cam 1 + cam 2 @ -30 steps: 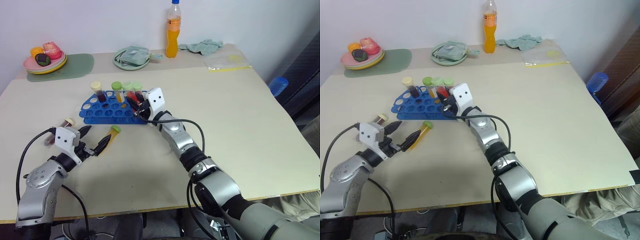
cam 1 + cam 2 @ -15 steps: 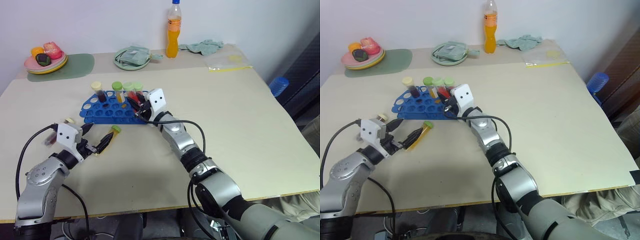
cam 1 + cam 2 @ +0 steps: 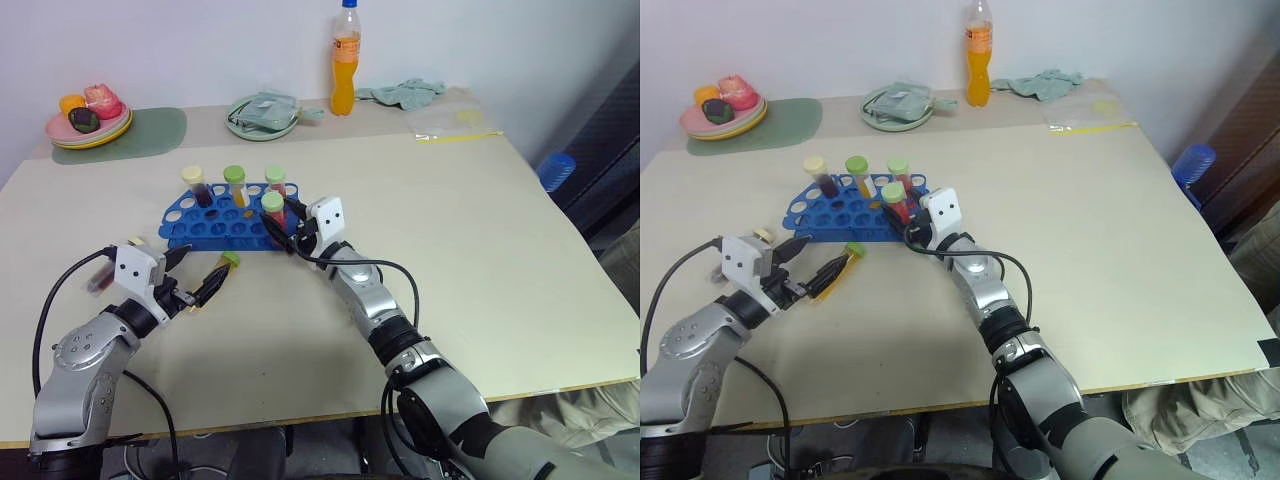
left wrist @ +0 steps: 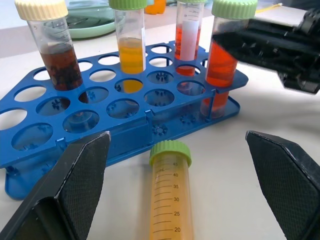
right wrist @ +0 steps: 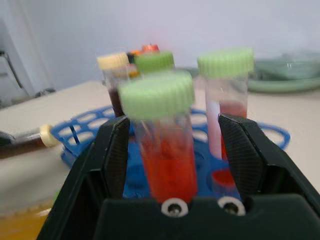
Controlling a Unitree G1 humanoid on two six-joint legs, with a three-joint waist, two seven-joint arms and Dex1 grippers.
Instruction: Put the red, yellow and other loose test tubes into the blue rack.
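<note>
Our right gripper (image 3: 292, 232) has just let go: fingers now parted around the red tube (image 3: 272, 212), upright in the blue rack (image 3: 200, 228). Left gripper (image 3: 198, 283), fingers wide, empty, straddles the yellow tube (image 3: 222, 268) on the table (image 3: 480, 230); next.
</note>
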